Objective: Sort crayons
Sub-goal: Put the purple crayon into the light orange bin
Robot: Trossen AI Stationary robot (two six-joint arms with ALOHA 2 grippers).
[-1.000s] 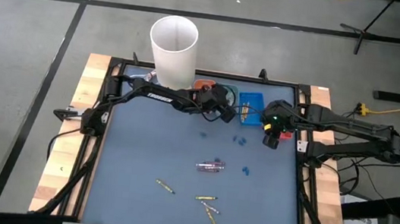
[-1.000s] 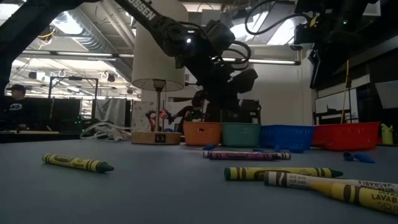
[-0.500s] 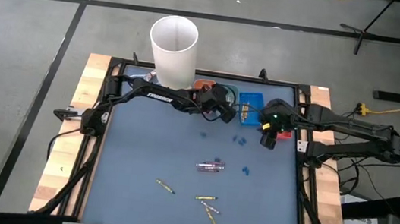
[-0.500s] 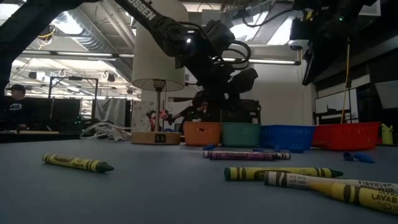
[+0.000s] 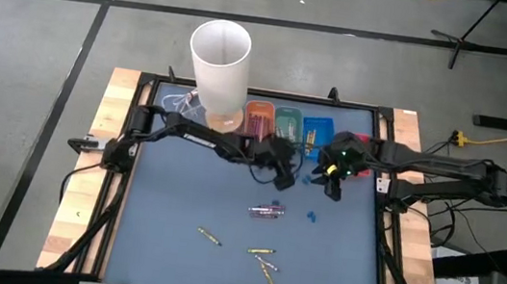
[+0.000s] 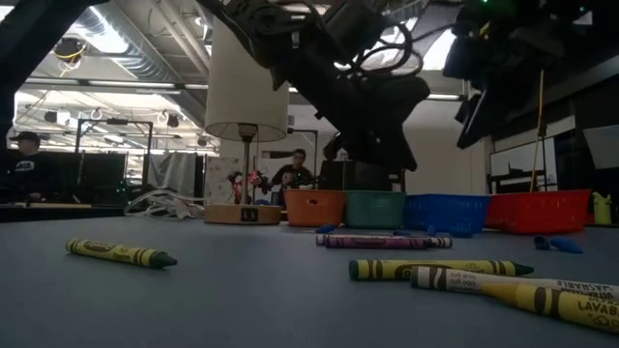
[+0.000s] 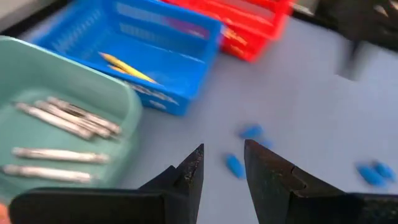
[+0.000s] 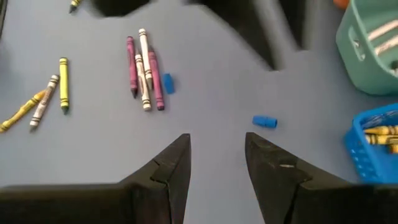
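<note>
Loose crayons lie flat on the blue table: a purple and pale bunch (image 5: pixel 266 210) (image 8: pixel 144 68) mid-table, and yellow ones (image 5: pixel 210 237) (image 5: pixel 263 260) (image 8: pixel 43 93) nearer the front edge. My left gripper (image 5: pixel 286 172) (image 7: pixel 224 149) hovers open just in front of the trays, over small blue bits (image 7: pixel 234 165), with nothing between its fingers. The teal tray (image 7: pixel 37 81) holds pale crayons and the blue tray (image 7: pixel 180 46) holds yellow ones. My right gripper (image 5: pixel 333 181) (image 8: pixel 217 140) hovers open beside it, tipped down toward the table, also with nothing in it.
A row of small trays, orange (image 5: pixel 258 118), teal (image 5: pixel 287 122), blue (image 5: pixel 318 131) and red (image 7: pixel 258 25), stands along the far edge. A tall white cylinder (image 5: pixel 220 60) rises at the far left. Blue bits (image 5: pixel 310 214) (image 8: pixel 264 122) lie scattered mid-table.
My left gripper has swung away from above the trays toward the table's near edge and right, and now hangs over the open table by the blue bits. My right gripper has tipped further downward and sunk a little toward the table.
</note>
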